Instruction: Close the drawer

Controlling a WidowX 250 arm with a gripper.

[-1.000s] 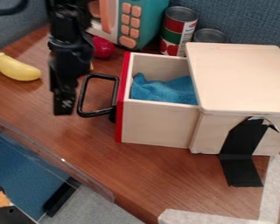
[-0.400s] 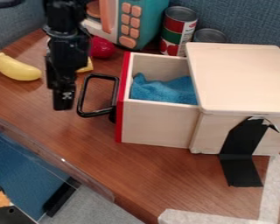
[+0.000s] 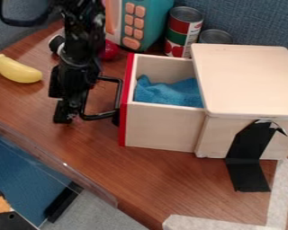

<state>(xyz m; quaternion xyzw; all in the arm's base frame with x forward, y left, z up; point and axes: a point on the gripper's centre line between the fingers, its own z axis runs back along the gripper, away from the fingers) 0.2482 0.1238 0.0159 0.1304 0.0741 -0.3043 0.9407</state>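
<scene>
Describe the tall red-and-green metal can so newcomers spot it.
Find the pale wooden box with its red-fronted drawer open. Behind that drawer, right of the teal toy microwave, stands the can. Its top sits higher than the neighbouring grey-topped can's.

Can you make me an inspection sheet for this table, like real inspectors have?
Surface: brown wood-look table, with pale tape near the box.
Job's things: wooden drawer pulled out of its box; blue cloth inside; black handle on the red front.
Clutter: toy banana at the left; two cans and a teal toy microwave behind the drawer.
Gripper: the black gripper hangs by the handle's outer side; can't tell if they touch.
Cables: black cable looping beside the arm.
Surroundings: blue-grey fabric wall behind.
</scene>
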